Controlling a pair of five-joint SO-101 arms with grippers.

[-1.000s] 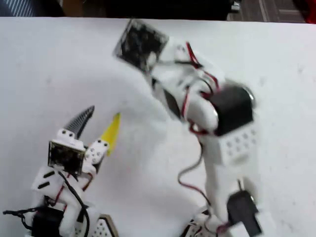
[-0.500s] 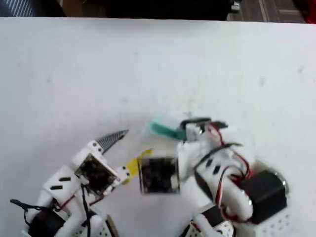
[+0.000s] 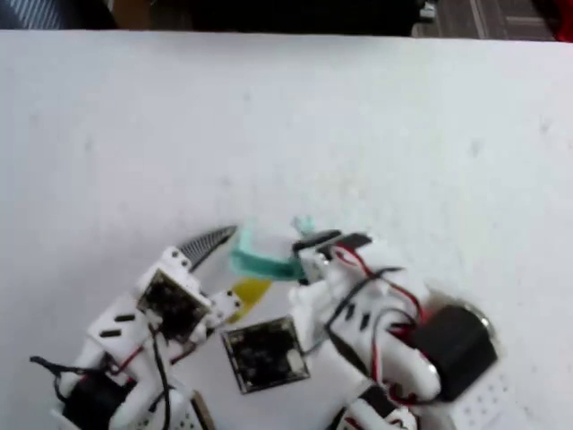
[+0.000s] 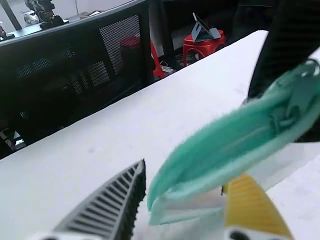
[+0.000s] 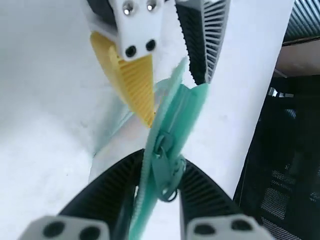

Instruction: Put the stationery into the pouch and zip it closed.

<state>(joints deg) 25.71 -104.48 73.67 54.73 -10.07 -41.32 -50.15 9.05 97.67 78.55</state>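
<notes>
Right gripper point(image 5: 160, 167) is clamped on the teal pouch point(image 5: 181, 114), its two black fingers point(image 5: 107, 187) pinching the fabric at the zip pull point(image 5: 165, 175) (the pull sits right in the pinch). Left gripper point(image 4: 192, 177) stands spread, grey finger point(image 4: 110, 207) on one side and yellow finger point(image 4: 250, 202) on the other, with the pouch's free end poking in between them and the yellow one seeming to touch it. From above, the pouch point(image 3: 260, 262) bows in a curve between the two arms, over the near part of the white table point(image 3: 269, 116).
</notes>
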